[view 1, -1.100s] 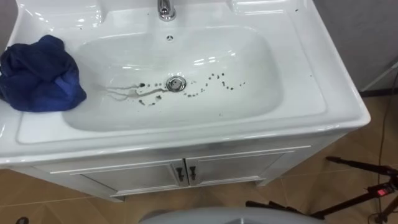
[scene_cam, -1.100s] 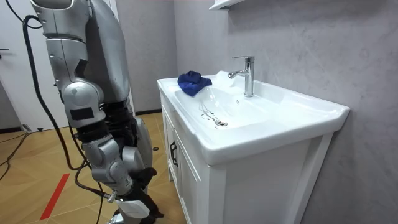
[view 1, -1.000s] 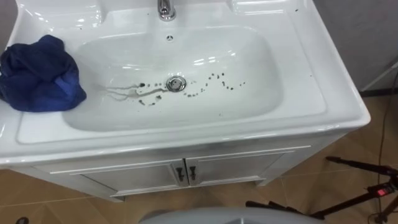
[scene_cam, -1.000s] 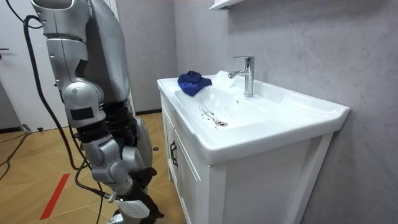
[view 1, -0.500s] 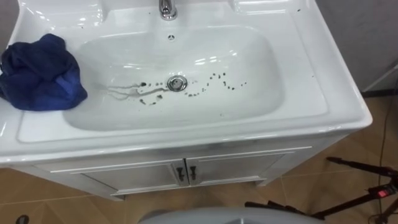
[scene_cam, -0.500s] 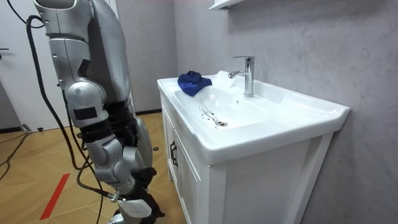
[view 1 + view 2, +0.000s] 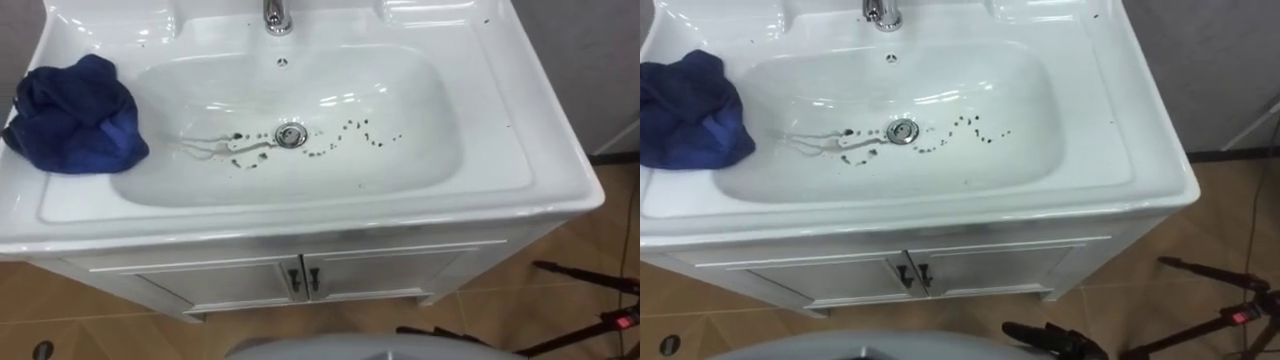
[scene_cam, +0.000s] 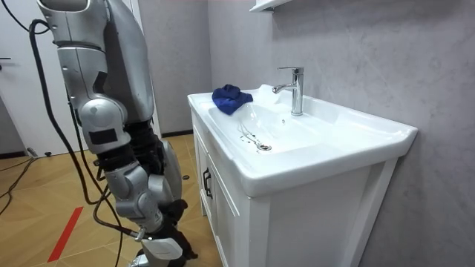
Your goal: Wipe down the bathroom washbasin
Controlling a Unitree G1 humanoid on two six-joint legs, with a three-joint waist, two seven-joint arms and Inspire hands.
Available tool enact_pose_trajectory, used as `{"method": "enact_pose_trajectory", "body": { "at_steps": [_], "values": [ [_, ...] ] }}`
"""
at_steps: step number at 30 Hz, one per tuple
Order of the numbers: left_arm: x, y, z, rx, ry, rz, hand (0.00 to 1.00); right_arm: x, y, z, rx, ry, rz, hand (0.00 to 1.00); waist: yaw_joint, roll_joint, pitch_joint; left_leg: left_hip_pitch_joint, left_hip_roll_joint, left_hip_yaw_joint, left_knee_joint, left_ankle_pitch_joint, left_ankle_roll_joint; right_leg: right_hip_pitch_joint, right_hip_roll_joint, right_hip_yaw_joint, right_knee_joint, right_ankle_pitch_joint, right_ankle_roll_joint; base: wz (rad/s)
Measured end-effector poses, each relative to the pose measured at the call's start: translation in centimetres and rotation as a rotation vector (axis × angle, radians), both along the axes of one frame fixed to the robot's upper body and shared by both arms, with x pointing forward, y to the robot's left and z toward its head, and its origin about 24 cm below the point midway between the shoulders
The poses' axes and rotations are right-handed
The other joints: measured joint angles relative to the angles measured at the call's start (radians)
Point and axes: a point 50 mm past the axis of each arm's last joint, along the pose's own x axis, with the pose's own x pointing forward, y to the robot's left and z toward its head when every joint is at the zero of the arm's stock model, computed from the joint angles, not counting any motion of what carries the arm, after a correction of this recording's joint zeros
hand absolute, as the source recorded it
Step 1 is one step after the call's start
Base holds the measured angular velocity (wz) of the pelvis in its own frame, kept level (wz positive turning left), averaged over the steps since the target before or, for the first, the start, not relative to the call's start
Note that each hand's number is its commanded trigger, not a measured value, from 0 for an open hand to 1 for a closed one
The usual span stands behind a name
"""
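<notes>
The blue cloth (image 7: 75,115) lies bunched on the basin's (image 7: 530,170) left rim, the speckled bowl around the drain (image 7: 290,135) unobstructed, while the room view adds the upright faucet (image 8: 296,89) and the right robot hand (image 8: 165,248) low beside the cabinet (image 8: 223,208), grip indeterminable.

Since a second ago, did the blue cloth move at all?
No. In the room view the blue cloth sits at the same distance from the faucet as before; the eye view's small shift is the camera's own.
</notes>
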Motion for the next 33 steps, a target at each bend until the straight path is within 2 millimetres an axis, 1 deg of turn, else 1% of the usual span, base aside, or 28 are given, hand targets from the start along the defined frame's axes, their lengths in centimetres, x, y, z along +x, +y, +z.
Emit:
{"method": "enact_pose_trajectory", "body": {
  "at_steps": [1, 2, 3, 4, 5, 6, 7, 9, 10, 12, 13, 16, 17, 18, 19, 20, 21, 22, 23, 24, 25, 26, 27, 28, 30, 31, 33],
  "values": [
    [0.1, 0.3, 0.1, 0.030, -0.012, 0.025, 0.00, 0.0, -0.1, 0.0, -0.002, 0.001, 0.004, 0.00, 0.009, 0.000, 0.0003, 0.000, 0.000, 0.000, -0.001, 0.000, 0.000, 0.000, 0.000, -0.001, -0.001, 0.000, 0.000, 0.00],
    [0.3, 1.0, 0.4, 0.092, -0.037, 0.071, 0.00, 0.0, -0.2, 0.0, -0.005, 0.001, 0.008, 0.00, 0.021, 0.002, -0.0007, -0.002, -0.001, -0.004, -0.002, 0.001, -0.001, 0.000, 0.000, -0.002, -0.001, 0.000, 0.000, 0.09],
    [0.6, 1.9, 0.8, 0.157, -0.072, 0.129, 0.00, 0.1, -0.2, 0.1, -0.009, -0.002, 0.023, 0.00, 0.024, 0.003, -0.0015, -0.004, -0.002, -0.011, -0.001, 0.002, -0.002, 0.001, 0.000, -0.006, 0.000, 0.000, 0.000, 0.13],
    [0.8, 2.3, 1.0, 0.186, -0.090, 0.155, 0.00, 0.2, -0.3, 0.1, -0.012, -0.005, 0.031, 0.00, 0.026, 0.001, -0.0009, -0.005, -0.003, -0.014, -0.002, 0.003, -0.002, 0.001, -0.001, -0.008, 0.000, 0.000, 0.000, 0.14],
    [0.9, 3.1, 1.4, 0.248, -0.120, 0.211, 0.00, 0.2, -0.4, 0.1, -0.020, -0.004, 0.044, 0.00, 0.036, 0.007, -0.0036, -0.005, -0.003, -0.017, -0.003, 0.005, -0.003, 0.002, -0.001, -0.019, -0.001, 0.000, 0.000, 0.10],
    [1.1, 3.9, 1.8, 0.312, -0.145, 0.261, 0.00, 0.2, -0.6, 0.1, -0.028, 0.003, 0.061, 0.00, 0.043, 0.007, -0.0037, -0.005, -0.004, -0.021, -0.004, 0.006, -0.003, 0.002, -0.002, -0.027, -0.001, 0.000, 0.000, 0.12],
    [1.3, 4.6, 2.2, 0.378, -0.169, 0.308, 0.00, 0.2, -0.6, 0.1, -0.032, 0.001, 0.067, 0.00, 0.044, 0.012, -0.0057, -0.005, -0.005, -0.026, -0.005, 0.008, -0.004, 0.003, -0.003, -0.043, -0.002, 0.000, 0.000, 0.10],
    [1.4, 5.8, 3.0, 0.471, -0.204, 0.389, 0.00, 0.3, -0.7, 0.1, -0.038, -0.001, 0.077, 0.00, 0.047, 0.015, -0.0065, -0.003, -0.006, -0.029, -0.013, 0.010, -0.005, 0.005, -0.004, -0.058, -0.002, 0.000, 0.000, 0.06],
    [1.4, 6.1, 3.3, 0.501, -0.217, 0.413, 0.00, 0.3, -0.7, 0.2, -0.042, -0.001, 0.082, 0.00, 0.047, 0.016, -0.0063, -0.001, -0.006, -0.030, -0.016, 0.012, -0.005, 0.006, -0.004, -0.059, -0.002, 0.000, 0.000, 0.04],
    [1.8, 7.3, 4.5, 0.615, -0.274, 0.483, 0.00, 0.5, -0.9, 0.2, -0.063, -0.003, 0.089, 0.00, 0.051, 0.024, -0.0066, -0.001, -0.009, -0.035, -0.018, 0.013, -0.004, 0.006, -0.006, -0.074, -0.002, 0.000, 0.000, 0.06],
    [1.9, 7.6, 4.7, 0.639, -0.287, 0.499, 0.00, 0.5, -1.0, 0.2, -0.069, -0.001, 0.089, 0.00, 0.053, 0.026, -0.0070, 0.001, -0.010, -0.037, -0.018, 0.013, -0.004, 0.007, -0.007, -0.076, -0.002, 0.000, 0.000, 0.08],
    [3.3, 8.9, 6.3, 0.744, -0.372, 0.543, 0.00, 0.1, -1.2, 0.2, -0.089, 0.000, 0.087, 0.00, 0.077, 0.034, -0.0079, 0.000, -0.013, -0.040, -0.022, 0.016, -0.002, 0.003, -0.009, -0.075, -0.001, 0.000, 0.000, 0.03],
    [3.9, 9.6, 7.1, 0.790, -0.414, 0.565, 0.00, 0.0, -1.3, 0.3, -0.099, -0.004, 0.095, 0.00, 0.089, 0.037, -0.0087, -0.005, -0.014, -0.043, -0.021, 0.016, -0.002, -0.002, -0.009, -0.074, 0.000, 0.000, 0.000, 0.04],
    [4.6, 10.4, 8.0, 0.839, -0.459, 0.588, 0.00, 0.1, -1.4, 0.3, -0.111, -0.009, 0.118, 0.00, 0.095, 0.040, -0.0088, -0.008, -0.017, -0.051, -0.021, 0.017, -0.001, -0.004, -0.010, -0.075, -0.001, 0.000, 0.000, 0.09],
    [5.1, 11.3, 8.9, 0.880, -0.499, 0.618, 0.00, 0.1, -1.5, 0.3, -0.118, -0.012, 0.116, 0.00, 0.098, 0.046, -0.0101, -0.008, -0.018, -0.055, -0.021, 0.017, 0.000, -0.003, -0.011, -0.074, -0.001, 0.000, 0.000, 0.07],
    [5.3, 11.7, 9.4, 0.898, -0.518, 0.630, 0.00, 0.1, -1.6, 0.4, -0.124, -0.014, 0.117, 0.00, 0.099, 0.049, -0.0109, -0.007, -0.019, -0.057, -0.021, 0.017, 0.000, -0.003, -0.011, -0.074, -0.001, 0.000, 0.000, 0.03],
    [5.8, 12.6, 10.4, 0.927, -0.565, 0.661, 0.00, 0.2, -1.7, 0.4, -0.134, -0.018, 0.118, 0.00, 0.100, 0.056, -0.0111, -0.007, -0.020, -0.061, -0.021, 0.017, 0.000, -0.002, -0.011, -0.075, -0.001, 0.000, 0.000, 0.00],
    [6.1, 12.9, 10.9, 0.939, -0.589, 0.673, 0.00, 0.0, -1.7, 0.4, -0.137, -0.016, 0.118, 0.00, 0.100, 0.059, -0.0114, -0.008, -0.020, -0.063, -0.022, 0.017, 0.000, -0.002, -0.011, -0.076, -0.002, 0.000, 0.000, 0.00],
    [6.8, 13.6, 11.8, 0.964, -0.642, 0.702, 0.00, 0.0, -1.7, 0.4, -0.143, -0.022, 0.117, 0.00, 0.099, 0.066, -0.0125, -0.008, -0.022, -0.066, -0.023, 0.018, 0.001, -0.002, -0.012, -0.079, -0.002, 0.000, 0.000, 0.05],
    [7.3, 14.2, 12.7, 0.993, -0.681, 0.729, 0.00, -0.2, -1.8, 0.4, -0.148, -0.021, 0.117, 0.00, 0.103, 0.075, -0.0170, -0.007, -0.024, -0.067, -0.029, 0.020, 0.003, -0.003, -0.013, -0.080, -0.002, 0.000, 0.000, 0.00],
    [7.5, 14.4, 13.1, 1.006, -0.702, 0.748, 0.00, -0.3, -1.9, 0.4, -0.151, -0.020, 0.119, 0.00, 0.104, 0.079, -0.0190, -0.005, -0.025, -0.067, -0.032, 0.021, 0.004, -0.003, -0.014, -0.077, -0.002, 0.000, 0.000, -0.05],
    [7.7, 14.8, 14.0, 1.040, -0.742, 0.781, 0.00, -0.3, -2.0, 0.5, -0.160, -0.022, 0.123, 0.00, 0.103, 0.088, -0.0199, 0.000, -0.026, -0.065, -0.036, 0.022, 0.005, -0.002, -0.016, -0.074, -0.001, 0.000, 0.001, -0.11],
    [8.0, 15.2, 14.8, 1.072, -0.776, 0.798, 0.00, -0.2, -2.2, 0.5, -0.167, -0.025, 0.132, 0.00, 0.099, 0.092, -0.0187, 0.000, -0.028, -0.065, -0.038, 0.023, 0.006, -0.004, -0.017, -0.074, -0.002, -0.001, 0.001, -0.10],
    [8.3, 15.4, 15.3, 1.084, -0.794, 0.805, 0.00, -0.1, -2.2, 0.5, -0.169, -0.029, 0.133, 0.00, 0.101, 0.094, -0.0190, 0.000, -0.029, -0.065, -0.040, 0.023, 0.007, -0.006, -0.018, -0.074, -0.002, -0.001, 0.001, -0.08],
    [9.4, 16.2, 16.8, 1.122, -0.861, 0.816, 0.00, -0.1, -2.4, 0.6, -0.174, -0.029, 0.136, 0.00, 0.101, 0.097, -0.0194, -0.006, -0.031, -0.065, -0.041, 0.025, 0.009, -0.014, -0.020, -0.076, -0.001, -0.002, 0.003, -0.04],
    [9.6, 16.3, 17.1, 1.127, -0.877, 0.817, 0.00, -0.2, -2.4, 0.6, -0.175, -0.027, 0.136, 0.00, 0.100, 0.097, -0.0192, -0.009, -0.032, -0.065, -0.041, 0.025, 0.010, -0.018, -0.021, -0.076, -0.001, -0.002, 0.003, 0.00],
    [10.8, 16.4, 18.4, 1.133, -0.951, 0.819, 0.00, -0.2, -2.5, 0.6, -0.176, -0.032, 0.134, 0.00, 0.099, 0.098, -0.0188, -0.013, -0.034, -0.065, -0.040, 0.026, 0.011, -0.021, -0.023, -0.075, -0.001, -0.002, 0.003, 0.00]
  ]
}}
